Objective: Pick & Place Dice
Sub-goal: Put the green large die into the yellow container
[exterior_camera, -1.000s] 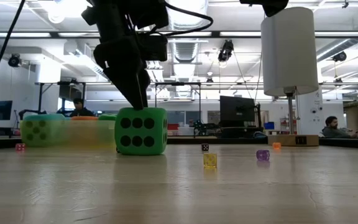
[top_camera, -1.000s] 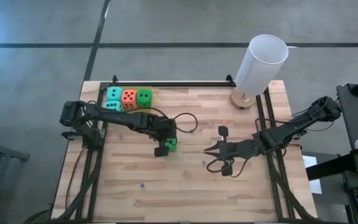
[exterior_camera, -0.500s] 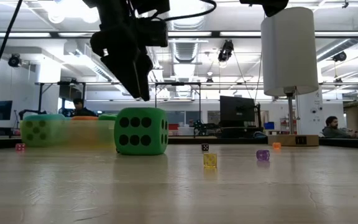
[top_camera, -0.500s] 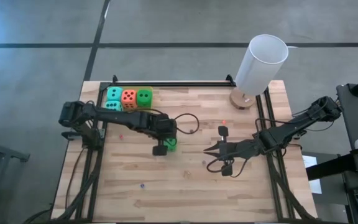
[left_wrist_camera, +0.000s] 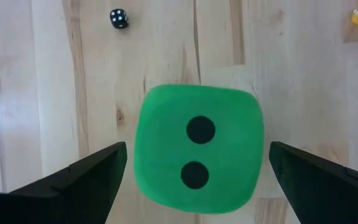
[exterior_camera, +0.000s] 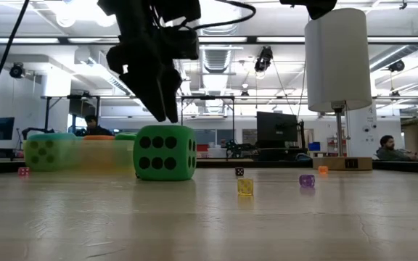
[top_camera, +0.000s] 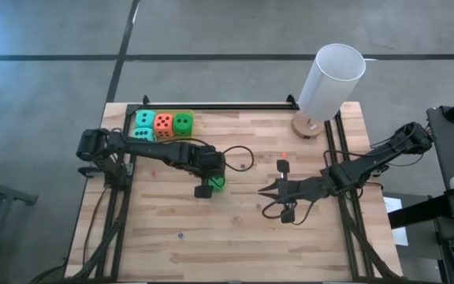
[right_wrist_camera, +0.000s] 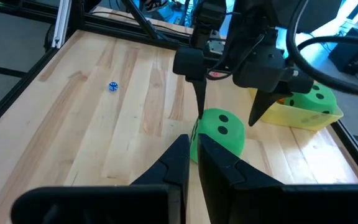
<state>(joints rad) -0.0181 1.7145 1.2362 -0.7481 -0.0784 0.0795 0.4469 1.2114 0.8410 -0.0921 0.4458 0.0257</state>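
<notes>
One bright green die (left_wrist_camera: 197, 149) rests flat on the wood table with its two-pip face up; it also shows as the green die (top_camera: 218, 183) in the high view and the green die (exterior_camera: 164, 152) in the low view. My left gripper (left_wrist_camera: 197, 145) is open and points down over it, with a finger on either side and clear of it. In the low view its tips hang just above the die's top. Two teal dice (top_camera: 144, 119), an orange-red die (top_camera: 163, 122) and a second green die (top_camera: 182, 122) sit in the yellow tray (right_wrist_camera: 300, 116) at the far left. My right gripper (right_wrist_camera: 193, 138) is shut and waits raised at mid-right.
A white cylinder on a round wooden base (top_camera: 331, 79) stands at the far right corner. Several tiny dice lie scattered: yellow (exterior_camera: 245, 186), purple (exterior_camera: 307, 180), black (left_wrist_camera: 119, 18), blue (right_wrist_camera: 112, 86). Black rails run along the left, far and right edges. Bare wood lies toward the near edge.
My left gripper has risen a little: its fingertips reached the green die's top a second ago and now hang just above it. The die stays on the table, turned slightly so its right side face shows more. My right arm has kept still.
</notes>
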